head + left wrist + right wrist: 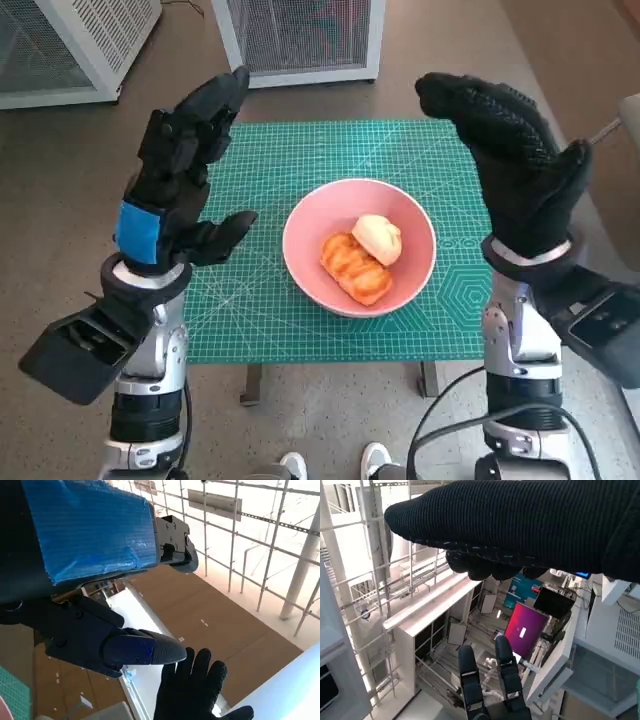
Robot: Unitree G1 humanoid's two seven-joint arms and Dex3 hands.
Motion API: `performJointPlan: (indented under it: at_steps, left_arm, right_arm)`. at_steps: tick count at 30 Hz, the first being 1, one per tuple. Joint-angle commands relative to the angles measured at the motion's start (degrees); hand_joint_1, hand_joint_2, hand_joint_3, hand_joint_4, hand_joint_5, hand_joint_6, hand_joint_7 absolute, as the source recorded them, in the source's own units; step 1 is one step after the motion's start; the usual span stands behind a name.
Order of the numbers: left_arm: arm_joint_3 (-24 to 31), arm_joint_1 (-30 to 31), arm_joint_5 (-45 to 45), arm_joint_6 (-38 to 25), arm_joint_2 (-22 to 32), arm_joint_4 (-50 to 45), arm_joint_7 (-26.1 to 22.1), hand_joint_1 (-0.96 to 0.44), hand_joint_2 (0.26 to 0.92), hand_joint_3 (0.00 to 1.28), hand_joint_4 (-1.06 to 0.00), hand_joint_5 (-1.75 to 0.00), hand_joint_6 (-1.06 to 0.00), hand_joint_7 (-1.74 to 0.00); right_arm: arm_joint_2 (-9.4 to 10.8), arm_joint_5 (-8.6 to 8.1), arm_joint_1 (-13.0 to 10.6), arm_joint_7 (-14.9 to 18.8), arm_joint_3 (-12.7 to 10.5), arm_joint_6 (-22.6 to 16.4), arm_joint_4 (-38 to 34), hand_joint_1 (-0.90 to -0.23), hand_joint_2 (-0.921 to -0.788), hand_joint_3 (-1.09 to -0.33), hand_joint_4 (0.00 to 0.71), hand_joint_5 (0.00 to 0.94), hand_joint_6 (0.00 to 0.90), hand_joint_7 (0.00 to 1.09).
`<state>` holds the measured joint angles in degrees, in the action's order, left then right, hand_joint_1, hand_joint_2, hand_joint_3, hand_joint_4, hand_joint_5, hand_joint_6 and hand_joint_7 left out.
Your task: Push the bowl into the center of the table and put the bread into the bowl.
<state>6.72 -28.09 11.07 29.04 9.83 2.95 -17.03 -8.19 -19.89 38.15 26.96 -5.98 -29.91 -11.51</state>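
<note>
A pink bowl (303,240) stands near the middle of the green cutting mat (300,160) in the head view. Inside it lie an orange-brown pastry (353,268) and a pale round bread roll (378,238). My left hand (183,170) is raised upright at the bowl's left, fingers spread, holding nothing. My right hand (510,150) is raised at the bowl's right, also spread and empty. Both are well above the table. The left wrist view shows my left hand (85,580) with the gloved right hand (192,690) beyond it. The right wrist view shows the glove (520,525) and my left hand's fingertips (490,680).
White mesh cabinets (300,35) stand behind the table, another (60,45) at the far left. A person's white shoes (335,463) show beneath the table's near edge. Both wrist cameras look out at the room, with scaffolding in both and a magenta screen (525,630) in the right one only.
</note>
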Motion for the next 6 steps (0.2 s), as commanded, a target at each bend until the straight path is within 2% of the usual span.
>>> performJointPlan:
  at_steps: [1,6]
  left_arm:
    - [-0.25,-1.32,-0.44,0.35,0.22,-0.01,0.28,-0.64,0.921,0.34,-0.25,-0.01,-0.14,-0.47]
    - [-0.43,-1.85,-0.48,-0.35,0.19,0.09,0.41,-0.64,0.921,0.35,-0.25,-0.01,-0.14,-0.47]
  right_arm:
    - [0.11,0.59,0.0,-0.23,0.35,1.26,-0.24,-0.417,-0.921,-0.489,0.373,0.0,0.075,0.68]
    - [0.23,0.81,0.22,-0.45,0.48,1.41,-0.13,-0.41,-0.921,-0.493,0.375,0.001,0.071,0.69]
